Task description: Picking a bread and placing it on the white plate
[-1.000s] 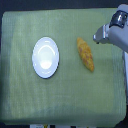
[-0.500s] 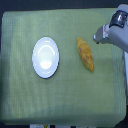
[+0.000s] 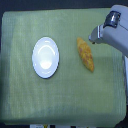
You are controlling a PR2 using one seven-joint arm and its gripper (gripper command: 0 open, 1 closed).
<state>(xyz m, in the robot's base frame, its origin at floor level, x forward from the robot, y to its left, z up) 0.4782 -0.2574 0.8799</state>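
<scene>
The bread [image 3: 85, 54], a long golden-orange loaf with tapered ends, lies on the green cloth right of centre in the exterior view, angled from upper left to lower right. The white plate [image 3: 46, 57] sits to its left, empty, with a gap of cloth between them. My gripper [image 3: 93, 37] comes in from the upper right on a grey arm; its dark tip hovers just above and to the right of the loaf's upper end. Whether the fingers are open or shut is too blurred to tell. Nothing shows held in it.
A green woven cloth [image 3: 60, 100] covers the table to all sides. The grey arm body [image 3: 116, 35] fills the upper right corner. The table's right edge runs near the exterior view's right.
</scene>
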